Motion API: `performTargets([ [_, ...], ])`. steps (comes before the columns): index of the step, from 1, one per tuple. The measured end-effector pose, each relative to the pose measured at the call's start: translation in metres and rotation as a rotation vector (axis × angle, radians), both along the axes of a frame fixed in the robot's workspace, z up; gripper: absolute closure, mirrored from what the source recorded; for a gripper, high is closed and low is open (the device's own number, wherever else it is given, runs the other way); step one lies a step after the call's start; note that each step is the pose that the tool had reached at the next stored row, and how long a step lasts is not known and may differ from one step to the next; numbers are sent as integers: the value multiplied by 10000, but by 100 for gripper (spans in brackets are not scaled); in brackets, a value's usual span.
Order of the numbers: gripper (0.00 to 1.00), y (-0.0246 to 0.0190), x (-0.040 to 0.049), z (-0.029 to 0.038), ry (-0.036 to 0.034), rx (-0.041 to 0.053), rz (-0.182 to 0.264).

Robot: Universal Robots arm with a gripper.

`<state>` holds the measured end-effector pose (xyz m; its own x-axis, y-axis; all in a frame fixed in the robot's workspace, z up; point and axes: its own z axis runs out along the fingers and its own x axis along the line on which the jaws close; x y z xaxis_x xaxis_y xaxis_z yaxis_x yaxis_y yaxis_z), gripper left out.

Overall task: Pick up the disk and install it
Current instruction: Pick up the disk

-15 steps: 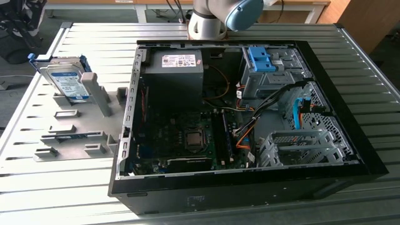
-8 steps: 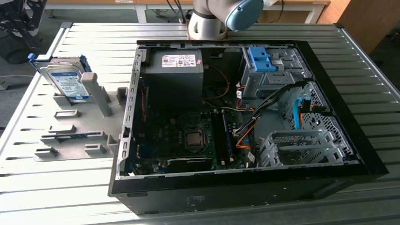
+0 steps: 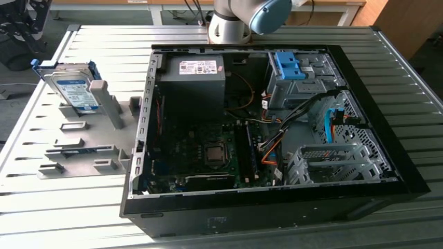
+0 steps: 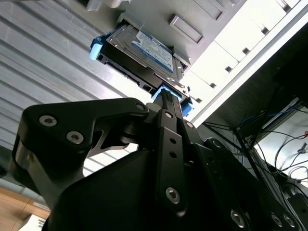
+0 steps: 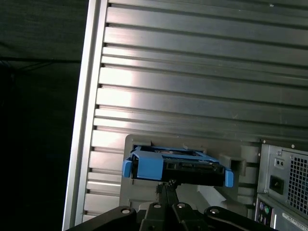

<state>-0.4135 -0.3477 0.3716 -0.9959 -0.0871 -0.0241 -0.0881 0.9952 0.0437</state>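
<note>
Exterior view: one disk (image 3: 72, 91), silver with a white-and-blue label and a blue frame around its edges, stands on edge in a grey fixture plate (image 3: 83, 150) on the slatted metal desk (image 3: 387, 62). It is toward the exterior view's left of one open black computer case (image 3: 277, 207). One all-blue bracket (image 3: 287, 65) sits in the case's drive cage.

Second wrist view: the disk (image 4: 144, 53) shows its labelled face and blue frame ends beyond the gripper (image 4: 166, 95). The black fingers (image 4: 169, 127) are pressed together, gripping nothing.

First wrist view: the disk (image 5: 178, 166) appears edge-on, its blue frame wrapping a dark edge, just past the gripper (image 5: 166, 184), near the case (image 5: 284, 183).
</note>
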Motion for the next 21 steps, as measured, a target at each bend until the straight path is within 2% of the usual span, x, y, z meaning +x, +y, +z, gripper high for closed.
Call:
performTargets([
  [21,89,0,0,0,-1,0,159],
])
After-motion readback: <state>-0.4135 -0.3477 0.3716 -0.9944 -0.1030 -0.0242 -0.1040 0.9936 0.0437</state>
